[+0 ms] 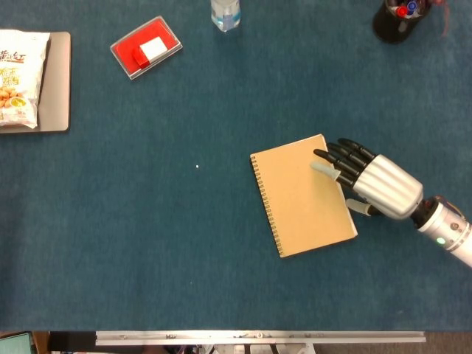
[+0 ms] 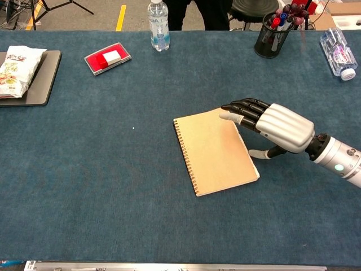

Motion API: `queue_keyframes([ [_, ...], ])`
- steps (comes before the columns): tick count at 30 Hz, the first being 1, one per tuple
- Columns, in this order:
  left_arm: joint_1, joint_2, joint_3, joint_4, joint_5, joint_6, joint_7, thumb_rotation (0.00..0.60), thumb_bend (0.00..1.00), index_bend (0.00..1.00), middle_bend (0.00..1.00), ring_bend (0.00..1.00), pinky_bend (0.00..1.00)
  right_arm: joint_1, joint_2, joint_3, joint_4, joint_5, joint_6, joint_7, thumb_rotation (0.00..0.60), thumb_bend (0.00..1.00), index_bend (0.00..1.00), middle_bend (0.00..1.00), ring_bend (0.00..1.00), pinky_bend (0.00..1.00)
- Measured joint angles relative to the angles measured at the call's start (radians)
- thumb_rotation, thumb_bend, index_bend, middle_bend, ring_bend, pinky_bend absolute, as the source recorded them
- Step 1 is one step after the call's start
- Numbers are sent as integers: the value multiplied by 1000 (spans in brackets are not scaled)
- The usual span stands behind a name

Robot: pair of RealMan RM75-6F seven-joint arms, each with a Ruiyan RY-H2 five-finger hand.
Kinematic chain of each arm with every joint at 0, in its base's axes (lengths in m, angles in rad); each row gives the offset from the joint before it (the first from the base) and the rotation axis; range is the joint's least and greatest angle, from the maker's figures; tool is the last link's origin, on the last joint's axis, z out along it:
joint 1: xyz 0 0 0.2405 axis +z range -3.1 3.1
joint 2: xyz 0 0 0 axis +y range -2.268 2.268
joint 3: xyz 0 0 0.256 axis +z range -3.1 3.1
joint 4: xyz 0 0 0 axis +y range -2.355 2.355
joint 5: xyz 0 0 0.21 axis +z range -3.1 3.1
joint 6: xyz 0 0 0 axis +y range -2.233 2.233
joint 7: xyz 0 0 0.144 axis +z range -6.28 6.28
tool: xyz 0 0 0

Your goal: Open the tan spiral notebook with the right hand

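The tan spiral notebook (image 1: pixel 304 195) is found lying flat and closed on the blue table covering (image 1: pixel 184 243), right of centre, with its wire binding along the left edge and its body slightly rotated. The right hand (image 1: pixel 369 181) is positioned at the notebook's upper right corner. Its dark fingers (image 1: pixel 333 156) are extended side by side, close together, over the top right part of the cover; whether they are pressed onto the cover or held just above it cannot be told. The thumb (image 2: pixel 256 152) is seen in the chest view pointing toward the notebook's right edge, just beside it, and no page is seen lifted. Nothing is gripped by the hand. The left hand is not seen in either view.

Elsewhere on the table, a red case (image 1: pixel 146 47) with a white label is recorded at the far left of centre, and a snack bag (image 1: pixel 18 77) is resting on a dark tray (image 1: pixel 59 81) at the left edge. An upright water bottle (image 2: pixel 158 17) is placed at the far edge, a black pen holder (image 2: pixel 269 34) filled with pens stands at the far right, and a second bottle (image 2: pixel 337 53) is lying on its side near the right corner.
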Motion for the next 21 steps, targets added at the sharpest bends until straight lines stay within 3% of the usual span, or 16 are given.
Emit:
queue_keyframes([
  [21, 1, 1, 1, -1, 0, 1, 1, 600, 429, 444, 363, 280, 447, -3, -10, -3, 11, 6, -11, 10, 600, 282, 0, 60, 0, 110],
])
